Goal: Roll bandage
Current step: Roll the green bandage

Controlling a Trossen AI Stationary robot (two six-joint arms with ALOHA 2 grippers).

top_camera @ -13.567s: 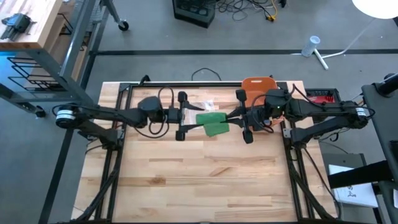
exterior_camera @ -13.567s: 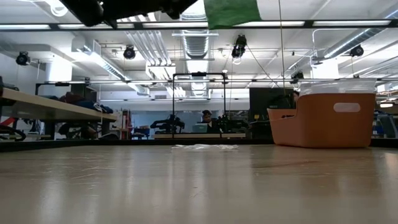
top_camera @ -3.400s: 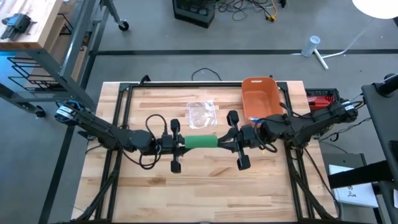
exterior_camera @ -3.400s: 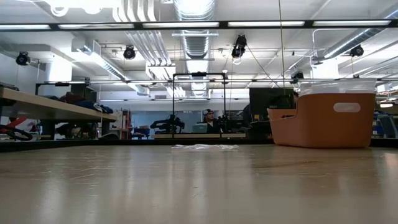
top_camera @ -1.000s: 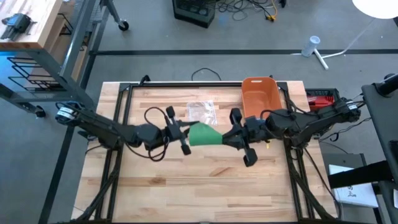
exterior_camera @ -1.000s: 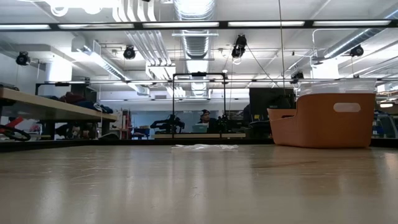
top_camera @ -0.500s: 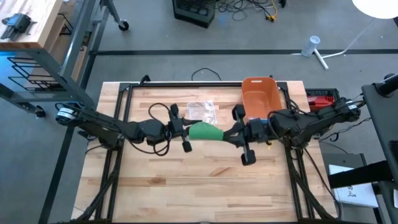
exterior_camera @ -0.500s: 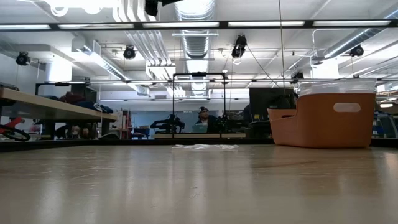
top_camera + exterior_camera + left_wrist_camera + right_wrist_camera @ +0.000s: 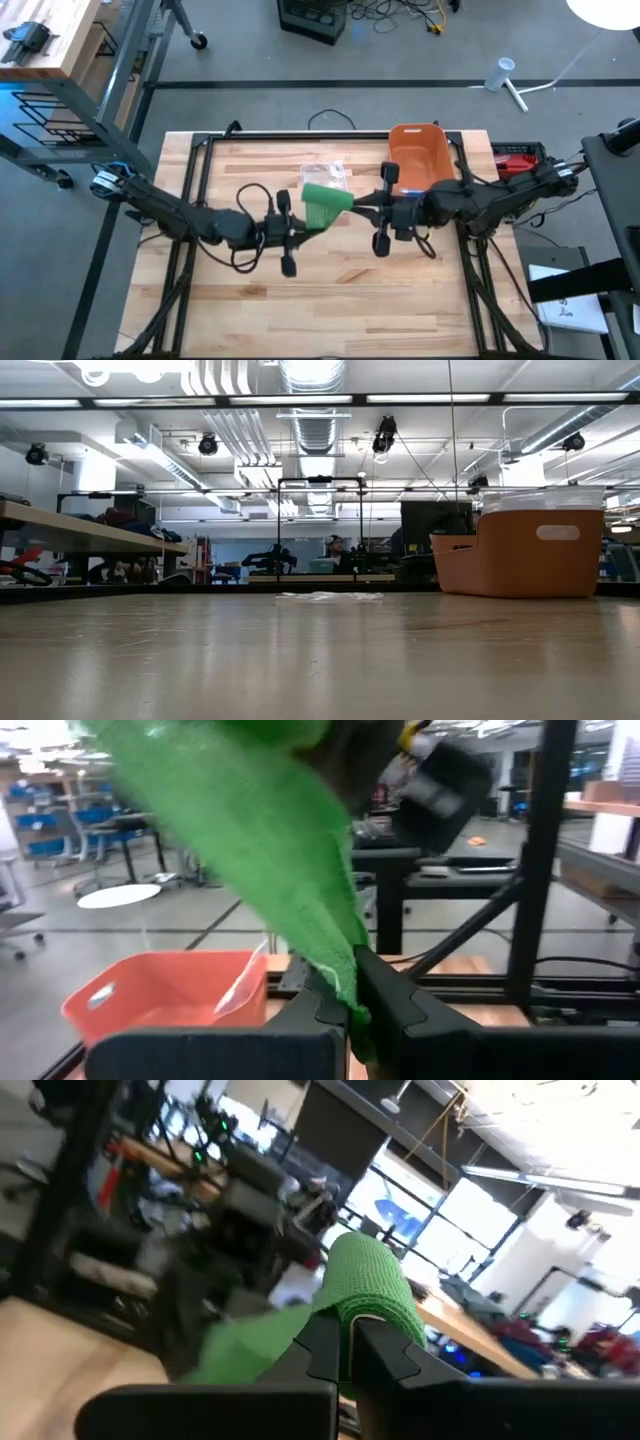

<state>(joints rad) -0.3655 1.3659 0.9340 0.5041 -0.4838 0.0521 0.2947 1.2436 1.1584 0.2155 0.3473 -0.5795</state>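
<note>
A green bandage (image 9: 325,205) hangs in the air above the table's middle, stretched between my two grippers. My left gripper (image 9: 306,228) comes in from the table's left and is shut on the bandage's flat strip (image 9: 270,870). My right gripper (image 9: 353,210) comes in from the right and is shut on the wound-up part (image 9: 370,1280). Both point roughly level at each other. The low view shows neither the arms nor the bandage. My left gripper pinches the narrow gathered end of the strip (image 9: 350,988) between its two fingers, level, from the table's left. The strip widens as it runs away from the fingers toward the other gripper, clear of the table. My right gripper pinches the bandage's rolled end (image 9: 352,1312) between its two fingers, level, from the table's right. The roll bulges beyond the fingertips, and a flat tail (image 9: 250,1335) trails off it toward the left arm, clear of the table.
An orange bin (image 9: 418,155) stands at the far right of the table, just behind my right arm. A clear plastic wrapper (image 9: 322,178) lies on the wood beyond the bandage. The near half of the table (image 9: 330,300) is bare wood.
Both wrists have rolled about their pointing lines, the left one more. My left gripper has shifted a little toward the table's near edge. The bandage, a broad rounded band a second ago, now stands as a tilted, more gathered band between the grippers. Both stay shut.
</note>
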